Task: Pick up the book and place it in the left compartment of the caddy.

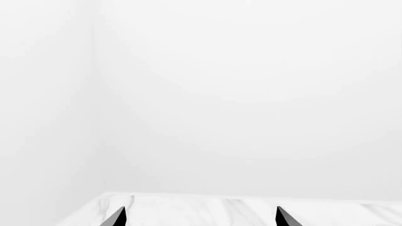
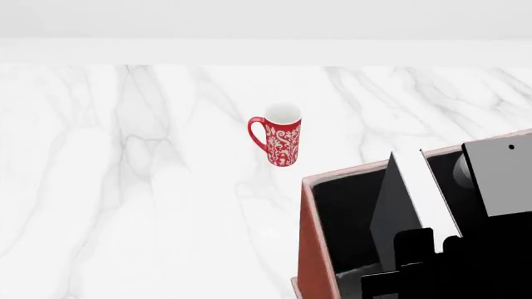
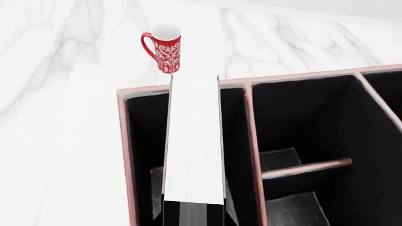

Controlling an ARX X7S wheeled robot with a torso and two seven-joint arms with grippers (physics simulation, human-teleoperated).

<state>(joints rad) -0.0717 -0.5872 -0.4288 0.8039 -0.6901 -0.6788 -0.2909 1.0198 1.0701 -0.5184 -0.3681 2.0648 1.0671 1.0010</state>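
Over the left compartment (image 3: 144, 155), right gripper (image 3: 193, 214) pinches the book (image 3: 193, 141); we should lower it straight, clear of the divider (image 3: 250, 141).

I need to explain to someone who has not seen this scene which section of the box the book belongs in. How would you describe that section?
On the white marble table stands a large reddish-brown caddy with pinkish rim, near the patterned red mug. Its black inside is divided into at least four sections. The left compartment is the single long one running the caddy's full depth, where the thick black book with white page edges now hangs; the two next to it are shorter, split by a crossbar.
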